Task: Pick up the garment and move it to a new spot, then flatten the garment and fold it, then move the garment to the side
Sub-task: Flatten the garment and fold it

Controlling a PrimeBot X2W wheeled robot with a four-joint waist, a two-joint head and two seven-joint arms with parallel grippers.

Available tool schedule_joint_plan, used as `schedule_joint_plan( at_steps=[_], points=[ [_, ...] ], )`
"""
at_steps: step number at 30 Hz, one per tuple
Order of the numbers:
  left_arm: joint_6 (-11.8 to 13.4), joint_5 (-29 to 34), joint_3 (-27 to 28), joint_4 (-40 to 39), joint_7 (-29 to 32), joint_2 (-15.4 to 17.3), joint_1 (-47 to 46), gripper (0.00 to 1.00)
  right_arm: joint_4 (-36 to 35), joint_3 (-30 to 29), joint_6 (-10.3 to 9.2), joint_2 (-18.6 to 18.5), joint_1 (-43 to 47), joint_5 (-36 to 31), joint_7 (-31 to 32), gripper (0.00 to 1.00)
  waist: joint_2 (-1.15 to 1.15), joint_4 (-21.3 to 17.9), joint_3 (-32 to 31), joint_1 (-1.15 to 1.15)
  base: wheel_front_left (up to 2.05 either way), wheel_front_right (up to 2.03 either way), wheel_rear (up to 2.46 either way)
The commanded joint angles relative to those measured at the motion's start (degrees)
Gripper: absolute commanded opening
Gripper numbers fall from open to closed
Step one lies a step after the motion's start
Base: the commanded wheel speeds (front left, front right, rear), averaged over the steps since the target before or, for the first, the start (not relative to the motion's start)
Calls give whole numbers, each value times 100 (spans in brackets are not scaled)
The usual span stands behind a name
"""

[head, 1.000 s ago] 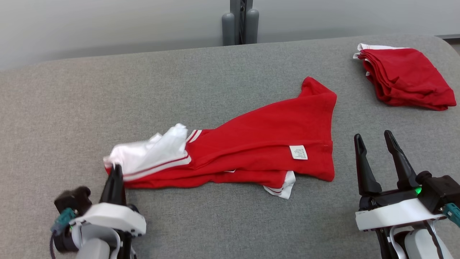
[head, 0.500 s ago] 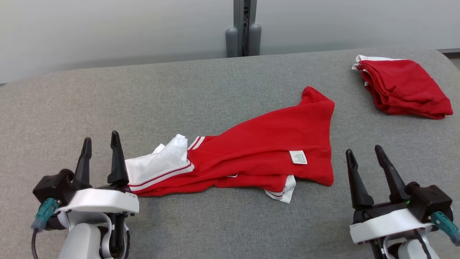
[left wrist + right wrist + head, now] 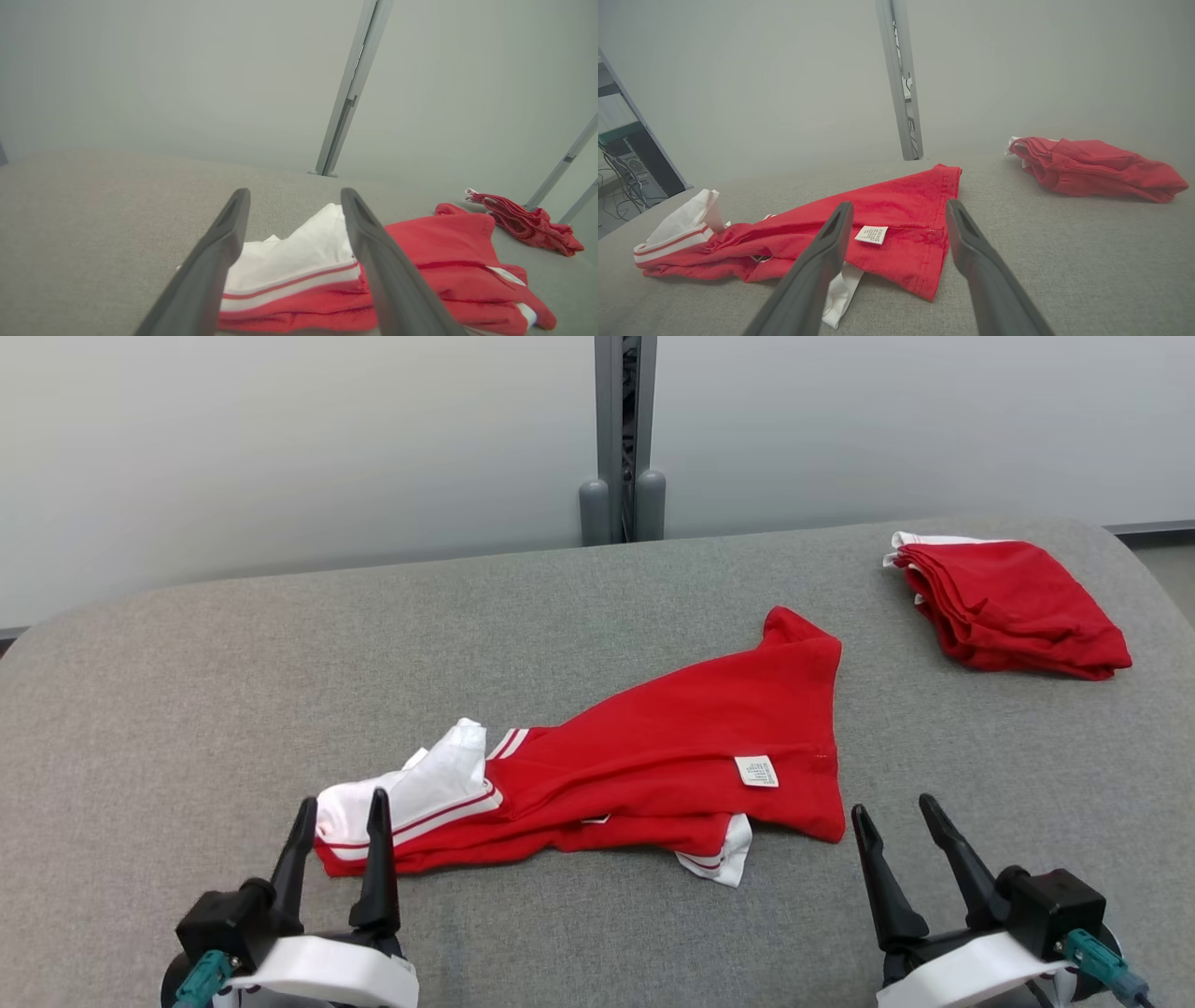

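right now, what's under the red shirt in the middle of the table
A white striped cuff pokes out from beneath the red shirt at its near edge, lying on the grey table. The rest of that folded-under layer is covered, so nothing more can be told.

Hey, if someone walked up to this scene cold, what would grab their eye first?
The rumpled red garment with white trim, sprawled across the middle of the grey table. Next, a folded red pile at the far right corner. The left gripper and right gripper sit at the near edge, jaws open.
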Motion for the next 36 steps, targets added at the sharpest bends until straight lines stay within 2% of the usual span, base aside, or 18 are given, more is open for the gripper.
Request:
schedule_joint_plan(
  at_steps=[1, 6, 12, 21, 26, 36],
  points=[
    [40, -53, -28, 97, 4, 31, 71, 100, 43, 15, 0, -55, 85, 56, -3, 100, 0, -34, -109, 0, 0, 0, 0],
    [121, -177, -170, 303, 3, 29, 214, 100, 118, 41, 1, -91, 212, 120, -4, 100, 0, -53, -206, 0, 0, 0, 0],
    [188, -42, -232, 381, 3, 28, 116, 100, 140, 11, 0, -112, 217, 134, -4, 100, 0, -58, -233, 0, 0, 0, 0],
    [110, 79, 14, 692, 3, 27, -288, 100, 156, 58, 0, -143, 203, 129, -3, 100, 0, -6, -135, 0, 0, 0, 0],
    [-5, 151, 70, 1418, 20, 106, -1112, 100, 125, 123, 0, -220, 48, 143, -4, 100, 0, 7, 66, 0, 0, 0, 0],
    [-190, 148, -154, 3105, 1058, 231, -2811, 100, 89, 156, 0, -330, -256, 115, -3, 100, 0, -54, 679, 0, 0, 0, 0]
  ],
)
